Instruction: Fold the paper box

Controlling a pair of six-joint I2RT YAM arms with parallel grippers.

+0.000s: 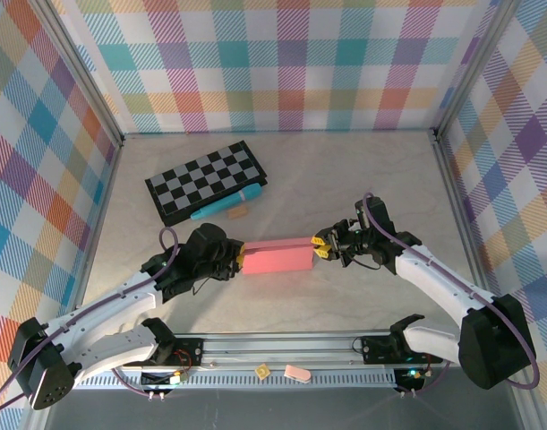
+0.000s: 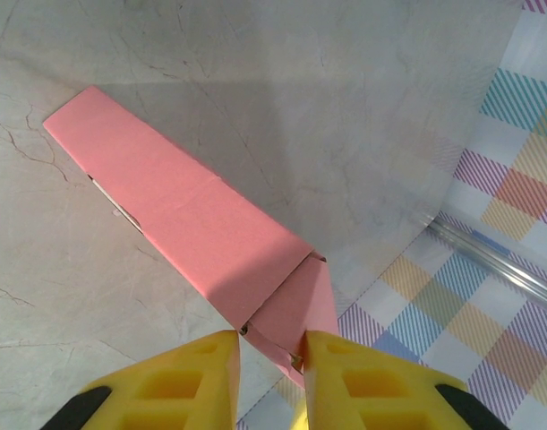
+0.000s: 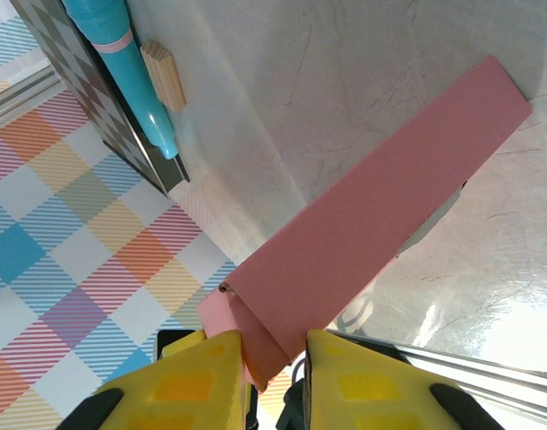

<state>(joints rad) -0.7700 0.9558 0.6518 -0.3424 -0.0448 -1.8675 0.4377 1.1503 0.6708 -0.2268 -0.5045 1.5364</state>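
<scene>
Between your two sets of jaws, the paper box (image 1: 275, 256) sits as a long pink strip, held up above the table (image 1: 363, 179) as far as you can see. The left gripper (image 2: 271, 345) is at one short end, the right gripper (image 3: 276, 345) at the opp. end.

On the left wrist view the end flap tapers into the gap btw the yellow fingers (image 2: 188, 381) and meets the right-hand one. Pinched or just straddled? You can't tell. Same story on the right wrist: the flap runs into the gap, tucked against the left-hand finger, w/ dark space beside the other. Both sets of jaws stand narrow, neither wide, but a firm grip isn't shown either way.

Step in hand, imo: the two end flaps, i.e. closing off the short ends. The long body looks folded; the ends aren't tucked yet.

The next move needs both flaps turned inward abt their creases w/o dragging the box sideways. It's thin card, so it'll likely buckle if one arm pulls harder. Keep both ends even and the pressure light.

Ahead and left of the right jaws, well apart from the box, is a checkered board (image 3: 72, 85) w/ a teal bar (image 3: 121, 63) lying on it and a small wood block (image 3: 163, 76) just beside. None are part of the job, so steer clear.
</scene>
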